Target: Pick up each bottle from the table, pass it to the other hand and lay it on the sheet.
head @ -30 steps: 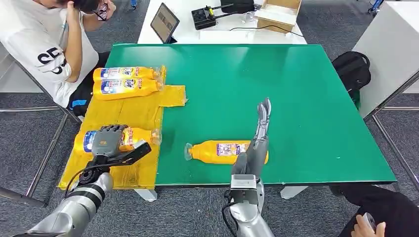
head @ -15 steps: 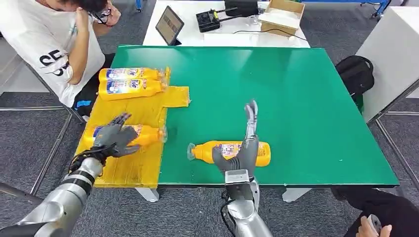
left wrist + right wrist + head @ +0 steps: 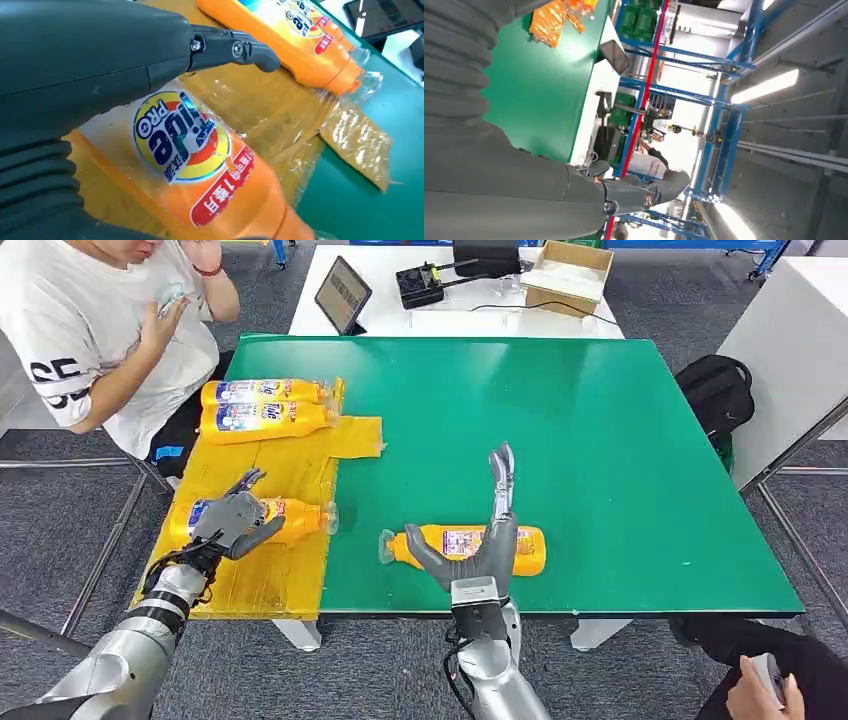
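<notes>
An orange bottle (image 3: 432, 544) lies on its side on the green table (image 3: 600, 440), cap to the left. My right hand (image 3: 490, 540) stands at its near side, fingers straight up, thumb spread out left, holding nothing. On the yellow sheet (image 3: 270, 465) lies another orange bottle (image 3: 297, 520); my left hand (image 3: 231, 521) hovers open over its base end with fingers spread. Close up, the left wrist view shows this bottle (image 3: 200, 170) under the fingers (image 3: 235, 49). Two more bottles (image 3: 265, 392) (image 3: 265, 419) lie side by side at the sheet's far end.
A seated person in a white shirt (image 3: 90, 330) is beside the table's far left corner. A white table (image 3: 460, 300) behind carries a tablet (image 3: 342, 293), a black device and a cardboard box (image 3: 572, 270). A black bag (image 3: 715, 385) stands at the right.
My left hand has risen above the bottle on the sheet and spread its fingers. My right hand has dropped closer to the table bottle and swung its thumb out.
</notes>
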Controlling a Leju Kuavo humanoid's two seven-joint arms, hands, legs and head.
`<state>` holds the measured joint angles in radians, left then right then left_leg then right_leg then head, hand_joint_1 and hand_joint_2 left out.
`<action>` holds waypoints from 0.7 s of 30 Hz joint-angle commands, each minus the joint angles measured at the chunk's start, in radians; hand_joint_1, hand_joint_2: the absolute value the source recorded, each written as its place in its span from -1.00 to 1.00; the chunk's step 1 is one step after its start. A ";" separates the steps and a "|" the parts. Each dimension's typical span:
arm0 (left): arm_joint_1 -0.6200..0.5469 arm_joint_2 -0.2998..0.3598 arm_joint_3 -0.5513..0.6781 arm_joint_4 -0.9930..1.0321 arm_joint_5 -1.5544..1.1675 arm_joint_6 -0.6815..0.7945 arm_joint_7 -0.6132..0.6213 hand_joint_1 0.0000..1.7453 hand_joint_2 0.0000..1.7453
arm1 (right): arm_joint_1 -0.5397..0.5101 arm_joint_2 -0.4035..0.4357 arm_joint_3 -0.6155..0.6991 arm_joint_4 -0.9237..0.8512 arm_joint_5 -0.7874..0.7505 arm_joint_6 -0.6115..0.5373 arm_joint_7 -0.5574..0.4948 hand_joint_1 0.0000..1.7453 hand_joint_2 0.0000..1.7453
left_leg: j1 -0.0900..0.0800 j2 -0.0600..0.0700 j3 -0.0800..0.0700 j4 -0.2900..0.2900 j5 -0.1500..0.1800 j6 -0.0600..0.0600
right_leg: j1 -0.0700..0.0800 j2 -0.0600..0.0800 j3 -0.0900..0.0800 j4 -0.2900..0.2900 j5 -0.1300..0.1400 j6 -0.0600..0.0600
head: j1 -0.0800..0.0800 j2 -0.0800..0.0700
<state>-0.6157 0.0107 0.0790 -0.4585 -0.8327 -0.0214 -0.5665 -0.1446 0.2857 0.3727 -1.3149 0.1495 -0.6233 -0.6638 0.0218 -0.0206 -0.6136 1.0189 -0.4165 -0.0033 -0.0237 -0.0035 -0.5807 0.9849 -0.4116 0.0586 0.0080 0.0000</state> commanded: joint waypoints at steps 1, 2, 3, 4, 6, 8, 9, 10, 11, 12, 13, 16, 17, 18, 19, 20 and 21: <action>0.059 -0.051 0.072 -0.008 0.113 0.009 -0.032 -1.00 -1.00 | -0.021 -0.007 -0.026 0.085 0.006 -0.004 -0.034 -1.00 1.00 | 0.000 0.003 0.002 -0.002 0.000 0.001 | 0.000 0.002 0.001 -0.002 0.001 -0.002 | 0.000 0.000; 0.060 -0.069 0.076 -0.026 0.131 0.053 -0.037 -1.00 -1.00 | -0.017 -0.007 -0.028 0.088 0.012 -0.001 -0.034 -1.00 1.00 | 0.000 0.002 0.002 -0.001 0.000 0.001 | 0.000 0.001 0.001 -0.001 0.000 -0.002 | 0.000 0.000; 0.070 -0.096 0.093 -0.071 0.168 0.169 -0.065 -1.00 -1.00 | -0.011 -0.008 -0.030 0.082 0.026 0.001 -0.027 -1.00 1.00 | 0.000 0.002 0.001 -0.002 0.000 0.002 | 0.000 0.001 0.001 -0.002 0.001 -0.002 | 0.000 0.000; 0.071 -0.116 0.103 -0.095 0.187 0.223 -0.086 -1.00 -1.00 | -0.010 -0.015 -0.025 0.082 0.044 0.002 -0.012 -1.00 1.00 | 0.000 0.001 0.001 -0.002 0.000 0.001 | 0.000 0.000 0.001 -0.002 0.000 -0.002 | 0.000 0.000; 0.115 -0.177 0.132 -0.266 0.312 0.439 -0.132 -1.00 1.00 | -0.026 -0.068 0.026 0.108 0.181 0.063 0.140 -1.00 1.00 | 0.000 0.000 0.000 -0.001 0.000 0.002 | 0.000 -0.001 0.000 -0.002 0.000 -0.002 | 0.000 0.000; 0.184 -0.180 0.051 -0.456 0.388 0.560 -0.132 -1.00 1.00 | -0.053 -0.111 0.048 0.145 0.272 0.129 0.227 -1.00 1.00 | 0.000 -0.001 -0.003 0.000 0.000 0.002 | 0.001 -0.002 -0.003 -0.001 0.001 -0.001 | 0.001 0.000; 0.220 -0.175 0.015 -0.535 0.467 0.588 -0.132 -1.00 1.00 | -0.059 -0.120 0.041 0.149 0.298 0.139 0.244 -1.00 1.00 | 0.001 0.001 -0.005 0.000 0.000 0.002 | 0.001 -0.001 -0.004 -0.002 0.001 -0.002 | 0.000 0.000; 0.245 -0.177 0.002 -0.580 0.485 0.599 -0.132 -1.00 1.00 | -0.066 -0.133 0.035 0.156 0.308 0.158 0.254 -1.00 1.00 | 0.001 0.004 -0.007 0.000 0.000 0.002 | 0.001 0.002 -0.007 -0.002 0.003 0.000 | 0.001 0.000; 0.287 -0.182 -0.020 -0.675 0.551 0.612 -0.132 -1.00 1.00 | -0.083 -0.163 0.047 0.167 0.397 0.172 0.319 -1.00 1.00 | 0.000 0.006 -0.007 0.000 0.000 0.002 | 0.001 0.003 -0.008 -0.001 0.003 0.000 | 0.001 0.000; 0.309 -0.186 -0.026 -0.697 0.550 0.616 -0.132 -1.00 1.00 | -0.088 -0.174 0.035 0.160 0.394 0.179 0.318 -1.00 1.00 | 0.000 0.008 -0.007 0.000 -0.001 0.003 | 0.001 0.004 -0.008 -0.002 0.003 0.000 | 0.000 0.000; 0.319 -0.187 -0.029 -0.707 0.550 0.616 -0.132 -1.00 1.00 | -0.088 -0.179 0.030 0.153 0.393 0.186 0.321 -1.00 1.00 | 0.000 0.008 -0.007 0.000 -0.001 0.002 | 0.001 0.005 -0.009 -0.002 0.003 0.000 | 0.000 0.000; 0.323 -0.189 -0.029 -0.719 0.577 0.606 -0.132 -1.00 1.00 | -0.085 -0.178 0.026 0.145 0.407 0.192 0.332 -1.00 1.00 | 0.000 0.006 -0.010 0.001 -0.001 0.002 | 0.001 0.003 -0.011 -0.001 0.002 0.000 | 0.000 0.000; 0.354 -0.220 -0.003 -0.738 0.679 0.538 -0.132 -1.00 1.00 | -0.085 -0.211 0.027 0.132 0.498 0.213 0.420 -1.00 1.00 | 0.000 0.005 -0.011 0.001 -0.001 0.002 | 0.000 0.002 -0.012 -0.001 0.001 0.001 | 0.000 0.000; 0.392 -0.243 -0.007 -0.768 0.677 0.531 -0.132 -1.00 1.00 | -0.088 -0.246 0.018 0.127 0.533 0.235 0.456 -1.00 1.00 | 0.000 0.005 -0.012 0.001 -0.001 0.002 | 0.000 0.003 -0.013 -0.001 0.002 0.001 | 0.000 0.000; 0.409 -0.250 -0.013 -0.774 0.679 0.526 -0.132 -1.00 1.00 | -0.097 -0.267 0.021 0.136 0.565 0.253 0.475 -1.00 1.00 | 0.000 0.006 -0.010 0.001 -0.002 0.003 | 0.001 0.003 -0.010 -0.002 0.001 0.000 | 0.000 0.000; 0.446 -0.267 -0.020 -0.798 0.685 0.509 -0.132 -1.00 1.00 | -0.100 -0.287 -0.005 0.132 0.567 0.288 0.499 -1.00 1.00 | 0.000 0.006 -0.012 0.000 -0.001 0.002 | 0.000 0.004 -0.013 -0.002 0.002 0.001 | 0.000 0.000; 0.456 -0.272 -0.021 -0.797 0.694 0.501 -0.132 -1.00 1.00 | -0.106 -0.301 -0.002 0.141 0.577 0.322 0.512 -1.00 1.00 | -0.001 0.007 -0.012 0.000 -0.001 0.002 | 0.000 0.004 -0.013 -0.002 0.002 0.002 | 0.000 0.000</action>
<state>-0.3134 -0.1692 0.0805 -1.0790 -0.2242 0.5556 -0.7019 -0.1806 0.1618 0.3815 -1.2390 0.6043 -0.4194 -0.2930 0.0216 -0.0151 -0.6283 1.0200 -0.4169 -0.0028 -0.0239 0.0000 -0.5970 0.9849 -0.4094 0.0608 0.0080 0.0000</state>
